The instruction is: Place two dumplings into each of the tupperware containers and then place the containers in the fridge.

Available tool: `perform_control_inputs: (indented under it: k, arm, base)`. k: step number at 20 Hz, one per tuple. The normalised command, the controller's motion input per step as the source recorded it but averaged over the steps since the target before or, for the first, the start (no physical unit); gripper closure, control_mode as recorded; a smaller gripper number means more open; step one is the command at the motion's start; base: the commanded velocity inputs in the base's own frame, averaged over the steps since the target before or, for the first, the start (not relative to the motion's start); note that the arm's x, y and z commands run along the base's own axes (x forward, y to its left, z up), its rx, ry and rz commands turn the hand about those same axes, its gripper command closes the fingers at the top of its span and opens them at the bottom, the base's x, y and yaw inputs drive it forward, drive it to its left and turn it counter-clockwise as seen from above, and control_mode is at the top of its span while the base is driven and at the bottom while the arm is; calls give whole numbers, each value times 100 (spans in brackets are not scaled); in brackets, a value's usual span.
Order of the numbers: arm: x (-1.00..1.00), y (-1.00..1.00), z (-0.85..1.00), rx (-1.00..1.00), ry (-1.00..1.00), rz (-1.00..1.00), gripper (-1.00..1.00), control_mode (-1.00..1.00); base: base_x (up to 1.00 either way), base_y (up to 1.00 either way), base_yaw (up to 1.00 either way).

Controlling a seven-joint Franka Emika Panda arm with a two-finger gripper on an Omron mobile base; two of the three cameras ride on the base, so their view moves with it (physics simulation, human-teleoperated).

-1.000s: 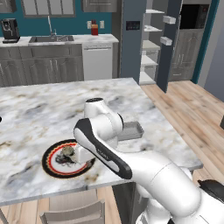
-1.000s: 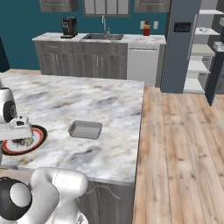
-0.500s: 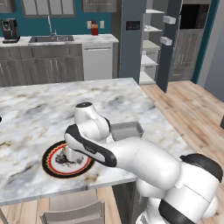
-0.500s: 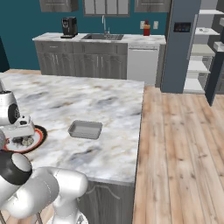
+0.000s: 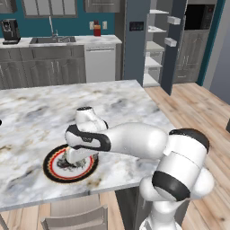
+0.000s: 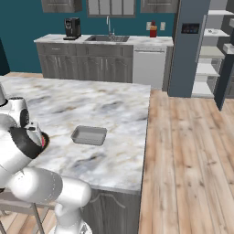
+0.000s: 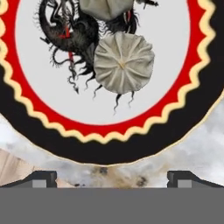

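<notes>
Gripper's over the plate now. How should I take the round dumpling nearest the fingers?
Come straight down on the dumpling and pinch its rounded sides, jaws straddling the pleated centre. It lies flat on the plate, close to a second dumpling, so place the open gripper's fingers off that one.
</notes>
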Motion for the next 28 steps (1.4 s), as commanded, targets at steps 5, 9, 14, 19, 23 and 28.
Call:
perform_control_inputs:
  k: [5,9,14,19,23,28]
  arm:
    - [33,22,-30,0,7,1,-100,-100]
    - [24,3,-14,0,1,0,-100,-100]
    - [12,4,-26,0,1,0,-100,-100]
    - [18,8,-41,0,0,0,-100,-100]
    - [20,6,-7,0,0,0,-100,-100]
    - [4,6,-14,0,-1,0,-100,-100]
  base:
    - [0,0,0]
    - [0,0,0]
    - [0,0,0]
    - [0,0,0]
    - [0,0,0]
    - [0,0,0]
